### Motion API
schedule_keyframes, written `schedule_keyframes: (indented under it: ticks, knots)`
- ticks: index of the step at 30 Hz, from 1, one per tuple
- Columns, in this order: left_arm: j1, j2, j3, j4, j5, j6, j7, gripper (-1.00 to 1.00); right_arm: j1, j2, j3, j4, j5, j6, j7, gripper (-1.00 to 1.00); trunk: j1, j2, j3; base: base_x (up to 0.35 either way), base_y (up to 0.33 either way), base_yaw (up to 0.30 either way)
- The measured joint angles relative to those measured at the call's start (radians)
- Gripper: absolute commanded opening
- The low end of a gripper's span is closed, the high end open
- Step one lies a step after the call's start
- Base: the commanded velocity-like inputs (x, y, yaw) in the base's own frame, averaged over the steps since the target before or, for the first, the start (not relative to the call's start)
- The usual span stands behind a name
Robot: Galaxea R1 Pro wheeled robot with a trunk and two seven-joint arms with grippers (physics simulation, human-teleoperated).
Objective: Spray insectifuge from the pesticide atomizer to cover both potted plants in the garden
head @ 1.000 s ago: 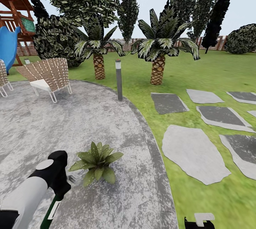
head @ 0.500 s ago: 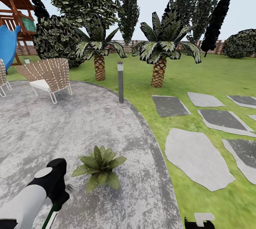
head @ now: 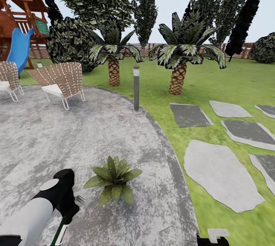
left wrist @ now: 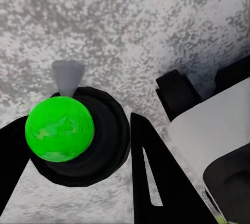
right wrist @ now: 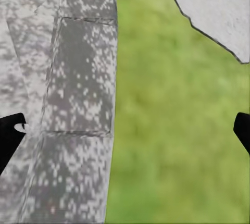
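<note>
Head view, compared with the two previous frames: the whole scene has slid right and slightly down in the picture. Wicker chairs, grey bollard light and palms all shifted together, so this is camera or base motion, not object motion. A second wicker chair now shows more fully at the far left.

Small potted plant, a rosette of broad pointed green leaves [head: 113, 179], sits on the round grey paved patch [head: 76, 139], just beside the left end effector [head: 74, 201]. Its pot is hidden under the leaves. The spacing between arm and plant looks roughly unchanged across the three frames.

Left end effector: closed on the green pesticide atomizer with white label [head: 60, 232], whose body hangs below the black wrist in the head view. In the left wrist view the bottle's bright green rounded end [left wrist: 60, 128] sits in a black ring between the dark fingers [left wrist: 151, 182], with a pale grey cone (probably the spray) poking out over the paving.

Right end effector [right wrist: 125, 130]: fingers spread wide, nothing between them. It hangs over the border where paving meets green lawn [right wrist: 172, 130].

Judgement: pickup is done. The robot is repositioning for this first plant. Pale droplets speckle the leaves, so coverage appears to have begun. The second potted plant is yet to be located. Next need: keep aiming the nozzle at the rosette.
</note>
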Motion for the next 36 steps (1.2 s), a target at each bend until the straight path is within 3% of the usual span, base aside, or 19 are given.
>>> schedule_keyframes:
  ticks: [2, 3, 4, 5, 6, 8, 10, 15, 20, 24, 36]
  knots:
    - [0.000, 0.005, 0.022, 0.000, 0.002, 0.002, -0.001, -1.00, 0.000, 0.001, 0.000, -0.001, 0.000, 0.000, 0.000, 1.00, 0.000, 0.000, 0.000, -0.082, -0.067, 0.159]
    - [0.000, 0.007, 0.054, 0.000, 0.004, 0.001, -0.001, -1.00, 0.000, 0.001, 0.001, -0.002, 0.000, 0.000, 0.000, 1.00, 0.000, 0.000, 0.000, -0.169, -0.163, 0.036]
    - [0.000, 0.004, 0.120, 0.000, 0.007, -0.002, 0.000, -1.00, 0.000, 0.001, 0.000, -0.009, 0.001, -0.001, 0.001, 1.00, 0.000, 0.000, 0.000, -0.042, -0.267, 0.005]
    - [0.000, -0.002, 0.158, -0.001, 0.005, -0.005, 0.011, -1.00, 0.000, 0.001, 0.002, -0.052, 0.000, -0.001, 0.003, 1.00, 0.000, 0.000, 0.000, -0.027, -0.276, 0.003]
    - [0.000, -0.002, 0.162, -0.001, 0.004, -0.005, 0.020, -1.00, 0.000, 0.001, 0.003, -0.058, 0.000, 0.000, 0.004, 1.00, 0.000, 0.000, 0.000, -0.017, -0.283, 0.002]
    - [0.001, -0.005, 0.167, -0.057, -0.004, -0.007, 0.066, -1.00, 0.000, 0.000, 0.003, -0.062, 0.001, 0.000, 0.002, 1.00, 0.000, 0.000, 0.000, 0.006, -0.292, 0.000]
    - [0.002, -0.007, 0.170, -0.081, -0.006, -0.006, 0.074, -1.00, 0.000, -0.003, 0.002, -0.061, 0.001, 0.000, 0.001, 1.00, 0.000, 0.000, 0.000, 0.062, -0.293, 0.000]
    - [0.002, -0.007, 0.168, -0.086, -0.009, -0.005, 0.087, -1.00, 0.000, -0.006, 0.001, -0.060, 0.001, 0.000, 0.001, 1.00, 0.000, 0.000, 0.000, 0.069, -0.293, 0.000]
    - [0.002, -0.008, 0.130, -0.085, -0.014, -0.001, 0.085, -1.00, 0.000, -0.008, 0.002, -0.059, -0.002, 0.000, 0.001, 1.00, 0.000, 0.000, 0.000, 0.007, -0.293, 0.000]
    - [0.002, -0.010, 0.128, -0.085, -0.014, 0.002, 0.085, -1.00, 0.000, -0.007, 0.002, -0.059, -0.003, 0.000, 0.001, 1.00, 0.000, 0.000, 0.000, 0.000, -0.293, 0.016]
    - [0.002, -0.009, 0.122, -0.085, -0.014, 0.005, 0.088, -1.00, 0.000, -0.003, 0.002, -0.059, -0.004, 0.000, 0.001, 1.00, 0.000, 0.000, 0.000, 0.044, -0.284, 0.245]
